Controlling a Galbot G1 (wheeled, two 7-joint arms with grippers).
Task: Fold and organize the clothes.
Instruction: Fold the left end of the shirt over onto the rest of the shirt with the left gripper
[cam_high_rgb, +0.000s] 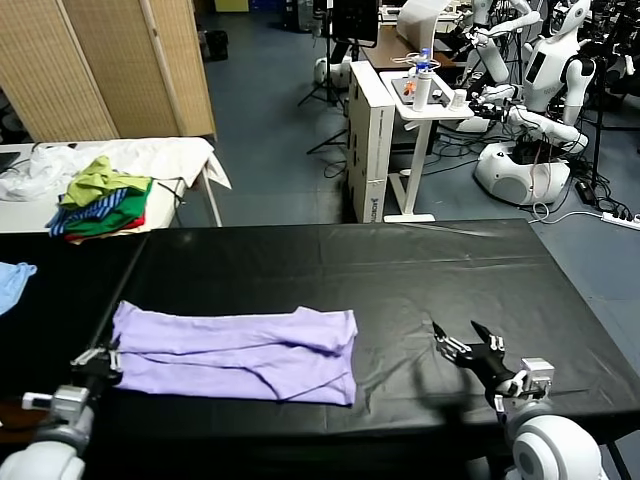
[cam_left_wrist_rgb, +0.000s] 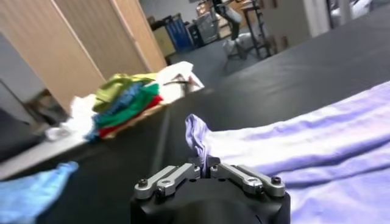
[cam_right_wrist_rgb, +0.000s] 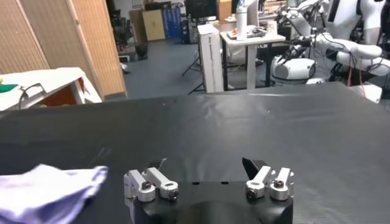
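Table: black. T-shirt lies flat on its near left part, already folded into a long band, long axis running left-right across the robot's front. Judged step: mid-fold, a crosswise fold is pending. Left gripper is clenched on the middle of the band's left end; next move likely carries that end rightward over the band. Right gripper is released, resting well right of the shirt.
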